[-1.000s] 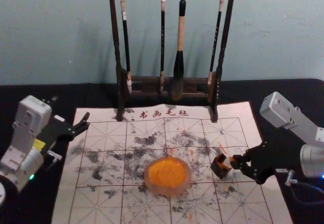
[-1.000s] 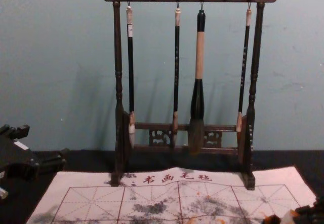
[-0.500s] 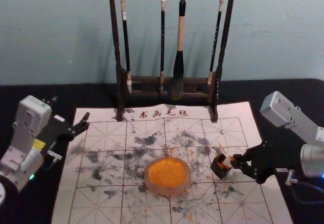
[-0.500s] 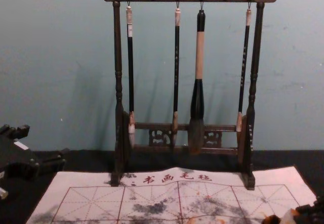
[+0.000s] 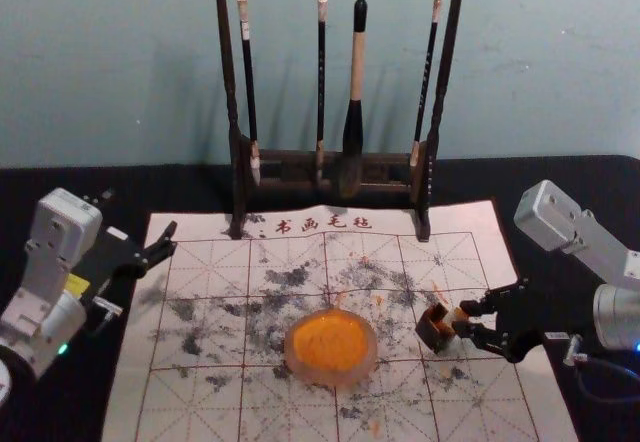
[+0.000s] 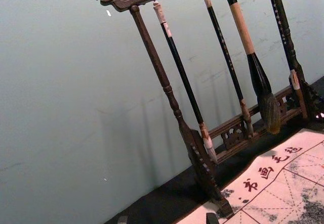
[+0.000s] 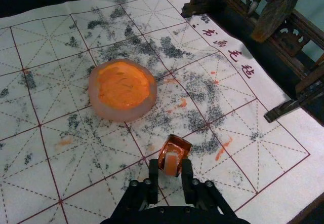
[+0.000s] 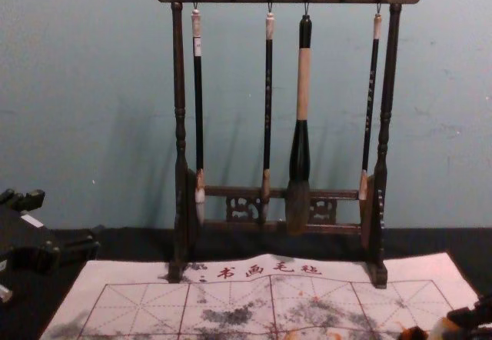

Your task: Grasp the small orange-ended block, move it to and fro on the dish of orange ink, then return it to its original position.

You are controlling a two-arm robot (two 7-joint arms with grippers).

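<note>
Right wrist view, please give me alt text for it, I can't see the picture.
The right pincer is open, its fingertips either side of a small orange-ended block projecting from a brown holder. A round dish of orange ink sits nearby on a smudged calligraphy mat, by part of a brush rack.

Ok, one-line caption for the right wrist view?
Open right gripper at a small orange-ended block in a square brown holder, near a round, frosted dish of orange ink.
</note>
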